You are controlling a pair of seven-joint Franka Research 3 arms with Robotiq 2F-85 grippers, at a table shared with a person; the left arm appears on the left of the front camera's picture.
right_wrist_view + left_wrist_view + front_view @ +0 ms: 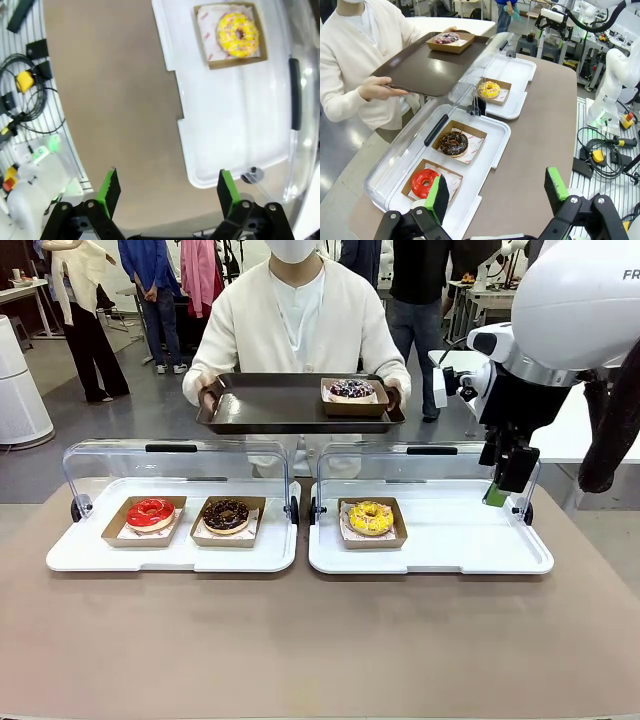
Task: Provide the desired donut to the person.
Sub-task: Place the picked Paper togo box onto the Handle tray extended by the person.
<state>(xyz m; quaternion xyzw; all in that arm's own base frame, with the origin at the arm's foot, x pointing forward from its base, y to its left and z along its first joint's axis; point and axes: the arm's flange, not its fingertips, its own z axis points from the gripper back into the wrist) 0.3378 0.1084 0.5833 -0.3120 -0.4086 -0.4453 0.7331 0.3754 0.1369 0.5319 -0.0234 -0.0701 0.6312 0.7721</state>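
Beyond the right claw (505,488), off to its inner side and higher, a dark-sprinkled donut (351,389) sits in a paper box at one corner of the brown tray (260,402). The person (295,325) holds that tray level, a hand (207,393) at each short end, just past the far edge of the cases. It is presumably offered there to receive whatever is passed across. If that is the wanted donut, the delivery looks made; whether another is wanted I cannot tell.

Nearer the same claw, inward and below it, the yellow donut (370,517) lies in its box in the right case (460,540). The clear lid is swung up and back, which leaves the inside open to the robot's side. This claw hangs above the case's outer end, jaws apart and empty. From its wrist, one of the green pads (225,184) is over the case's end and the other over bare table.

Ahead of the left claw (496,189), jaws likewise wide with nothing between them, the red donut (424,182) is closest, just past one pad. The chocolate donut (453,143) comes next in the same left case (486,161), lid also raised. Both boxes sit about midway between the case's near and far rims, probably for easy reach. Under it all lies the brown table (320,640).
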